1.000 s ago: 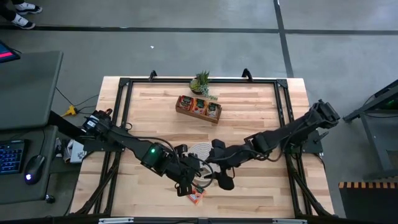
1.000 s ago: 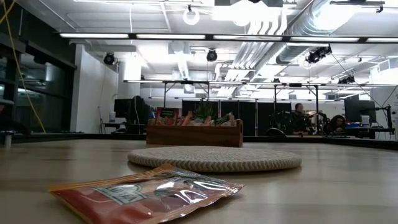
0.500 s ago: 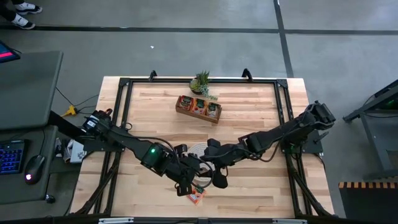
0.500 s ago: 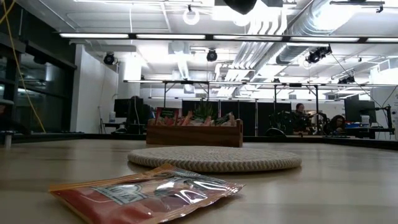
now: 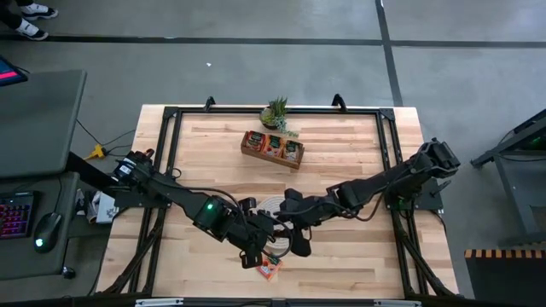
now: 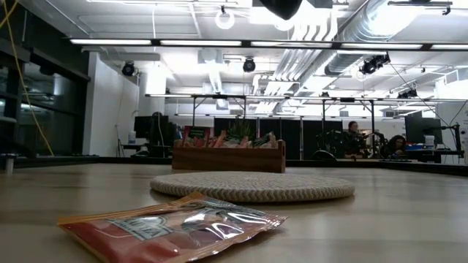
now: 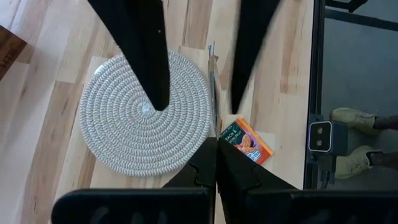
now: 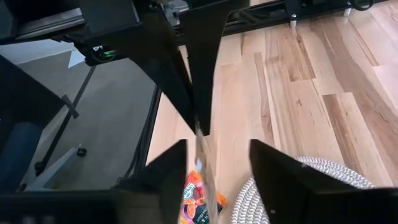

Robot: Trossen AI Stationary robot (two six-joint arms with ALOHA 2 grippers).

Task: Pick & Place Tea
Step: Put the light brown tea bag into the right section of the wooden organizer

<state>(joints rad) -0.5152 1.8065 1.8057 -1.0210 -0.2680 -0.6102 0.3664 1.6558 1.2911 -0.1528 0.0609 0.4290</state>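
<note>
My left gripper (image 7: 216, 152) is shut on a tea sachet (image 7: 212, 81), seen edge-on as a thin strip, in the air over the near rim of the round woven mat (image 7: 143, 118). My right gripper (image 7: 196, 107) is open; its two dark fingers stand on either side of that sachet without touching it. In the right wrist view the sachet (image 8: 204, 163) runs between my right fingers. A second orange-red sachet (image 5: 270, 269) lies flat on the table near the front edge, also in the low view (image 6: 175, 226). My left gripper pinches one edge of the sachet (image 7: 215, 138) between its two fingers. The fingers slant downward from the table's left. The sachet sticks out beyond the fingertips, standing on edge, lifted clear of the mat and the table.
A brown wooden tray (image 5: 271, 145) with several sachets stands at the far middle, with a small potted plant (image 5: 275, 111) behind it. A black frame (image 5: 171, 153) runs round the table's edges. Bare wood lies to the left and right of the mat.
My right gripper has gone toward the table's left, closer to my left gripper, so that its fingers now stand around the held sachet. My left gripper and the sachet have kept still.
</note>
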